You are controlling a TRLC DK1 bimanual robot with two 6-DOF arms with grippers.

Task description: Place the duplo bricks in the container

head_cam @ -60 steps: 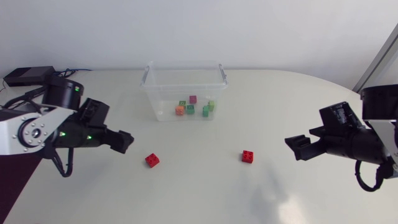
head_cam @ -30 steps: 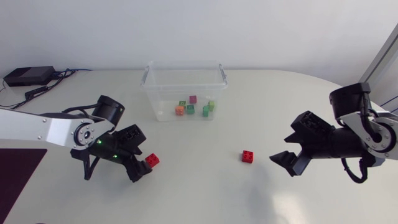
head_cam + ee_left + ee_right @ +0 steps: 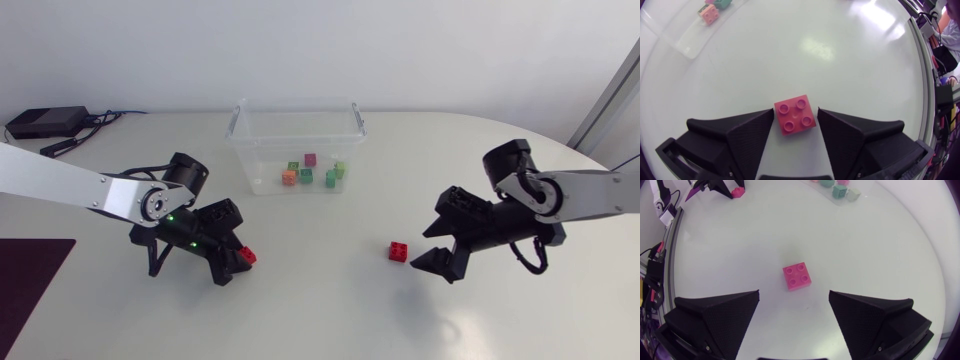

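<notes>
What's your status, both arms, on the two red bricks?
Left gripper open, straddling one red brick. Right gripper open, other red brick just ahead. Container holds several bricks. Nothing blocking either brick.

The worktop (image 3: 320, 310) was a broad white slab with a soft sheen, its far right edge curving round. Light from above lay on it in pale, blurred patches (image 3: 815, 50). At its far left corner sat a small black box (image 3: 45, 122) with cables (image 3: 75, 140) trailing from it across the surface.
</notes>
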